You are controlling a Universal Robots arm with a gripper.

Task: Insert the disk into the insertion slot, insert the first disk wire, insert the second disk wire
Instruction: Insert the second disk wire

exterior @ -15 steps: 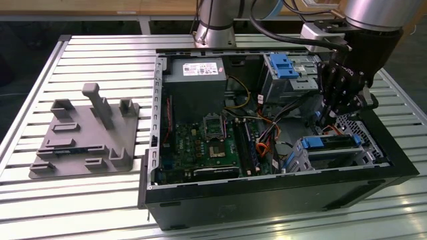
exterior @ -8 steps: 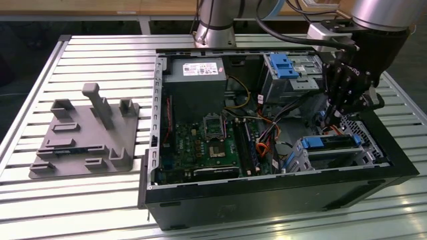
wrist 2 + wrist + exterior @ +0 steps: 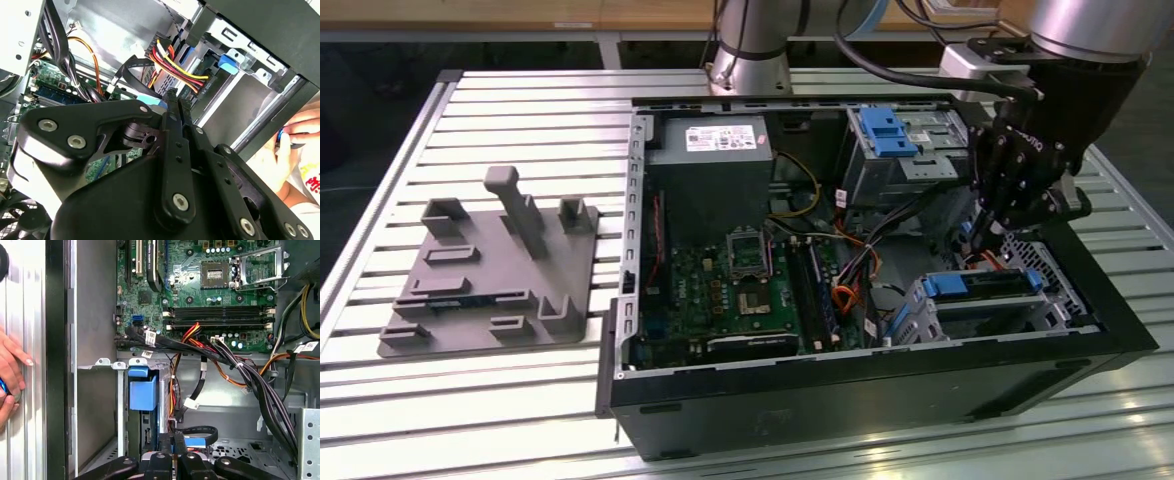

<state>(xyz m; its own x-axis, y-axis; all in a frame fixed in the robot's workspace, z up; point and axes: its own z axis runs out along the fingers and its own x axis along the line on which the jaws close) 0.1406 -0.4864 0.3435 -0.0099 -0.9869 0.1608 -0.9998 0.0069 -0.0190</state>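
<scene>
The disk (image 3: 983, 286), silver in its blue carrier (image 3: 142, 392), sits inside the insertion slot (image 3: 1050, 268), a low perforated metal cage at the case's near corner on the exterior view's right. My gripper (image 3: 997, 238) hangs just above the disk's end inside the case. In both wrist views its fingers (image 3: 180, 442) are closed together on the light blue plug (image 3: 197, 442) of a black flat disk wire (image 3: 200, 430). A bundle of red, yellow and black wires (image 3: 175, 60) ends in a black plug at the disk's end, close to my gripper (image 3: 175, 97).
The open black computer case (image 3: 854, 380) holds a green motherboard (image 3: 734, 290), a grey power-supply box (image 3: 707, 140) and a taller bay with a blue latch (image 3: 887, 130). Loose cables (image 3: 260, 385) cross the case. A person's hand (image 3: 10, 370) rests outside the case wall. A grey fixture (image 3: 494, 270) lies on the table.
</scene>
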